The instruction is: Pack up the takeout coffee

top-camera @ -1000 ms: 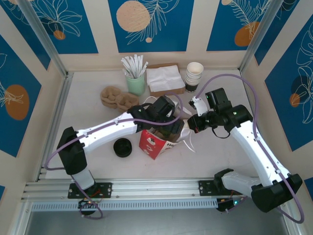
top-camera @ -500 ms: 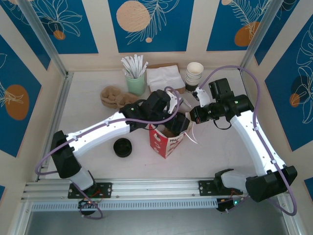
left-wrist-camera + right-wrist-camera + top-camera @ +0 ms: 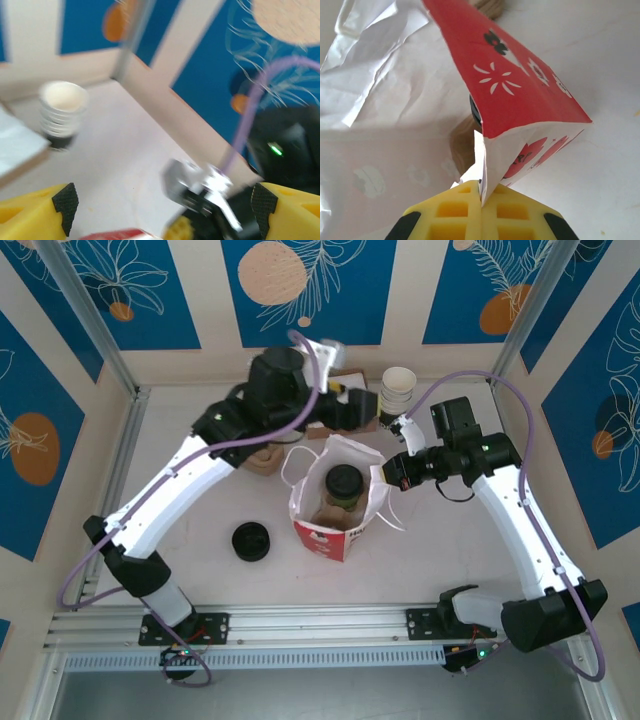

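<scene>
Legend. My right gripper pinches the right rim of the red bag, jaws closed on the paper. My left gripper hangs beyond the bag, jaws wide and empty. The takeout coffee stands inside the bag's gaping mouth, upright, lid up, long axis vertical. Bare table lies right of the bag.

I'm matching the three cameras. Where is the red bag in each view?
Top external: the red bag stands open mid-table, between the arms.
Left wrist: a red sliver at the bottom edge, probably its rim.
Right wrist: its red side crosses the upper middle; the right gripper pinches its edge.
Shared landmark: the stack of cream cups, back right from above, upper left in left wrist.
</scene>
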You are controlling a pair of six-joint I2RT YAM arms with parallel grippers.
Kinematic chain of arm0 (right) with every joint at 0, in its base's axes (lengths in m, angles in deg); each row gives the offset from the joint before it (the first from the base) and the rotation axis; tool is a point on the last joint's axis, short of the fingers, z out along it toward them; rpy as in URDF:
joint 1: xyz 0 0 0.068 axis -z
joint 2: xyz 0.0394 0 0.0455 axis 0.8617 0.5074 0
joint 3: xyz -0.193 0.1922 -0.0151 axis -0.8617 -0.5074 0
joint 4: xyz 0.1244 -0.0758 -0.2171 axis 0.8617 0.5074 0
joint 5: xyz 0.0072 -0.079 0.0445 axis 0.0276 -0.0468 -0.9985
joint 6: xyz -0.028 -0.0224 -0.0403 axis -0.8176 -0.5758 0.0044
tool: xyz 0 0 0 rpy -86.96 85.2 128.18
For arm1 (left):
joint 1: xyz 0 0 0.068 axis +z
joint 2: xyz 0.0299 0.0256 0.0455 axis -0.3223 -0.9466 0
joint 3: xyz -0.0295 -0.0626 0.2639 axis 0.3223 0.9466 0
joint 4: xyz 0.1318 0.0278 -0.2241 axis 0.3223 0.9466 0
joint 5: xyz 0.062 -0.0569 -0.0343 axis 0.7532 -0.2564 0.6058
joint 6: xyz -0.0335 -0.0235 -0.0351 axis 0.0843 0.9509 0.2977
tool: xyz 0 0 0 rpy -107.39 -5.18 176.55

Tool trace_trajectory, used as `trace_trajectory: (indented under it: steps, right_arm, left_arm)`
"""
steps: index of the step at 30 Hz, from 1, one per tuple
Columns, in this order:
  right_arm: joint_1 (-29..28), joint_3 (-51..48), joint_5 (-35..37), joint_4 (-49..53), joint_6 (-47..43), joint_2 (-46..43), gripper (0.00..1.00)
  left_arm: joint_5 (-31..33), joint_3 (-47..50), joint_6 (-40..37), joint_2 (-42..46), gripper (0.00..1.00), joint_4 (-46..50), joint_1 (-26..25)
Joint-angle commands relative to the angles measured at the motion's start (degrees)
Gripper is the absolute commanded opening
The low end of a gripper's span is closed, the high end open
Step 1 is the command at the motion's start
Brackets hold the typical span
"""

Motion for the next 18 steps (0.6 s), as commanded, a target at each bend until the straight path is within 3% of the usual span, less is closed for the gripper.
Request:
trace_trajectory:
  steps: [1, 4, 8, 18]
  right_arm:
    - [-0.36, -2.45, -5.70, -4.76, -2.64, -2.86, 0.00]
    - [-0.51, -4.27, -6.35, -7.66, -2.73, -4.65, 0.00]
    - [-0.57, -4.94, -8.18, -9.00, -3.39, -5.36, 0.00]
    - [-0.65, -7.14, -10.74, -12.02, -4.48, -5.36, 0.00]
  left_arm:
    - [12.59, -1.61, 1.18, 0.89, 0.90, 8.82, 3.94]
    - [18.49, 1.90, 0.78, 3.30, 0.91, 9.94, 6.69]
    - [20.25, 7.52, 1.11, 6.41, 0.91, 8.46, 10.33]
    - [17.20, 13.50, 2.02, 7.50, 0.91, 7.72, 14.70]
